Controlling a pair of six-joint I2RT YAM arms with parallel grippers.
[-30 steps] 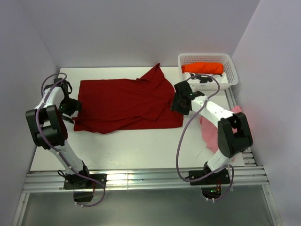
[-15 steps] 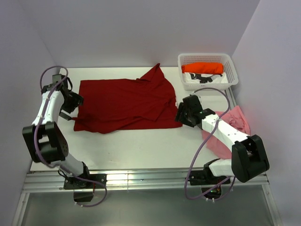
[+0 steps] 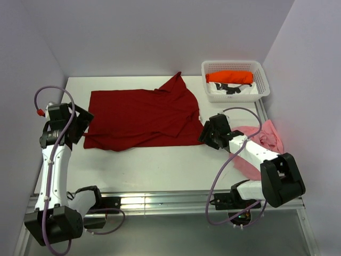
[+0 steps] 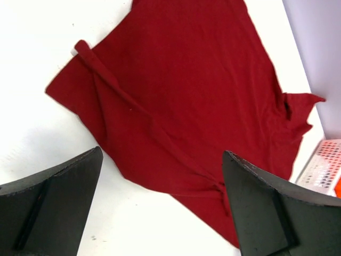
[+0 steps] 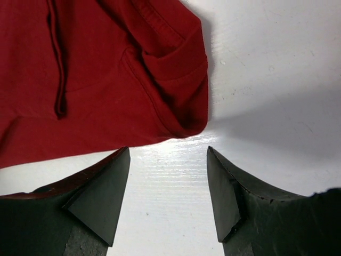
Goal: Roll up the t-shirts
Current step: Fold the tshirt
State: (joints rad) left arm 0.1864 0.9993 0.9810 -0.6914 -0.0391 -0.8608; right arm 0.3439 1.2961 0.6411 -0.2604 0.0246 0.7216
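4 shirts, 2 claws
One dark red shirt (image 3: 141, 117) lies flat, pink shirt (image 3: 262, 140) at right edge, orange and white shirts in far-right basket (image 3: 233, 64); left claw (image 4: 162, 154) and right claw (image 5: 167, 151) both spread

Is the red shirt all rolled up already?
No, the dark red t-shirt lies spread out flat on the table, with a few creases but no roll in it.
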